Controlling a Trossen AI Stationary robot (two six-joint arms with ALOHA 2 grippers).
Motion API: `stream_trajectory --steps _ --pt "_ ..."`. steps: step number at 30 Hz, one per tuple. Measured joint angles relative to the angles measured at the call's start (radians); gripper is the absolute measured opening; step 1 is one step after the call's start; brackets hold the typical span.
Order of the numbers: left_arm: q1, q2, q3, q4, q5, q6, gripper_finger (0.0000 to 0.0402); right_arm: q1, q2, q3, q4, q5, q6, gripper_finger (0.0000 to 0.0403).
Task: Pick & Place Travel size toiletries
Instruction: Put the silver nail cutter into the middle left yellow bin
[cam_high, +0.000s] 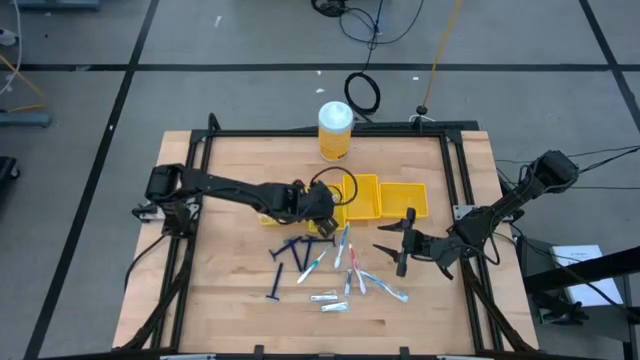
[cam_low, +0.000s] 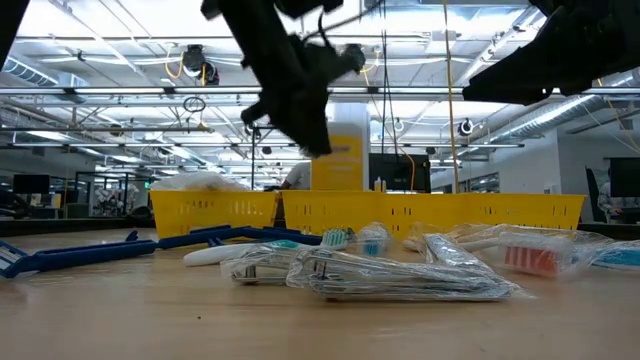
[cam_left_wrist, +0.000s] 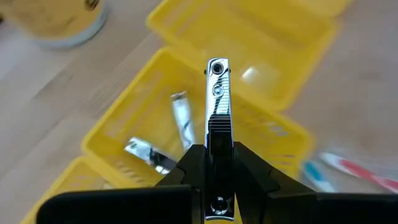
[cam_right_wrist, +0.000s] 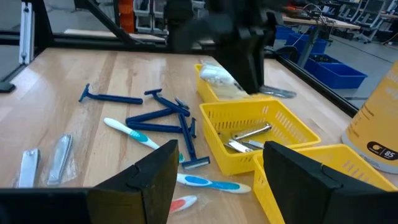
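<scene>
While clamped on a flat, shiny metal nail clipper (cam_left_wrist: 217, 118), the left gripper (cam_left_wrist: 217, 180) hangs above the ribbed yellow bin (cam_left_wrist: 124, 118). Two silvery clippers (cam_left_wrist: 180, 118) lie inside that bin. Beside it, the right gripper (cam_high: 400, 243) waits with its fingers spread over bare wood.

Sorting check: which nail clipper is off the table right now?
The nail clipper pinched in the left end effector, held over the middle yellow bin; the others lie inside it or on the table.

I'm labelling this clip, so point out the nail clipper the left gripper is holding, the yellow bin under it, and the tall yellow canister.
nail clipper (cam_left_wrist: 217, 102), left wrist view, on its silver lever.
yellow bin (cam_left_wrist: 124, 106), left wrist view, on its near wall.
yellow canister (cam_high: 335, 135), high view, on its yellow side.
</scene>
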Motion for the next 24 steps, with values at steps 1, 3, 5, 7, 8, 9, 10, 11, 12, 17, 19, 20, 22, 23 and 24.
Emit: stream_trajectory --steps 1,3,5,7,8,9,10,11,12,17,19,20,22,23,24 --pt "0.012 0.007 -0.01 -0.002 0.002 -0.011 0.0042 0.0 0.0 0.0 -0.002 0.0 0.0 0.0221" --pt "0.035 0.015 -0.036 0.022 0.012 -0.045 0.0042 0.0 0.0 0.0 -0.011 0.0 0.0 0.0221" --pt "0.058 0.016 -0.069 0.046 0.03 -0.082 0.0042 0.0 0.0 0.0 -0.016 0.002 0.0 0.0221" --pt "0.075 0.015 -0.101 0.06 0.043 -0.109 0.0042 0.0 0.0 0.0 -0.023 0.002 0.0 0.0221" --pt "0.081 0.017 -0.111 0.072 0.044 -0.119 0.0042 -0.001 0.0 0.0 -0.024 0.002 0.0 0.0221" --pt "0.086 0.018 -0.116 0.075 0.044 -0.13 0.0042 -0.001 0.0 0.0 -0.023 0.002 0.0 0.0221" --pt "0.089 0.017 -0.118 0.073 0.045 -0.138 0.0042 -0.001 0.0 0.0 -0.023 0.002 0.0 0.0221" --pt "0.091 0.016 -0.119 0.076 0.045 -0.14 0.0042 -0.001 0.0 0.0 -0.024 0.002 0.0 0.0221" --pt "0.091 0.016 -0.119 0.08 0.045 -0.139 0.0042 -0.001 0.0 0.0 -0.024 0.003 0.0 0.0221" --pt "0.083 0.016 -0.119 0.11 0.045 -0.118 0.0043 -0.006 0.0 0.0 -0.026 0.003 0.0 0.0221" --pt "0.077 0.016 -0.119 0.134 0.046 -0.102 0.0043 -0.013 0.0 0.0 -0.026 0.003 0.0 0.0221" --pt "0.074 0.016 -0.119 0.142 0.045 -0.098 0.0044 -0.015 0.0 0.0 -0.028 0.003 0.002 0.0221" --pt "0.068 0.016 -0.119 0.15 0.042 -0.097 0.0051 -0.02 0.0 0.0 -0.035 0.002 0.017 0.0221" --pt "0.067 0.016 -0.119 0.15 0.04 -0.097 0.0057 -0.021 0.0 0.0 -0.041 0.002 0.028 0.0221" --pt "0.066 0.016 -0.119 0.15 0.04 -0.096 0.0064 -0.022 0.0 0.0 -0.046 0.002 0.033 0.0221"
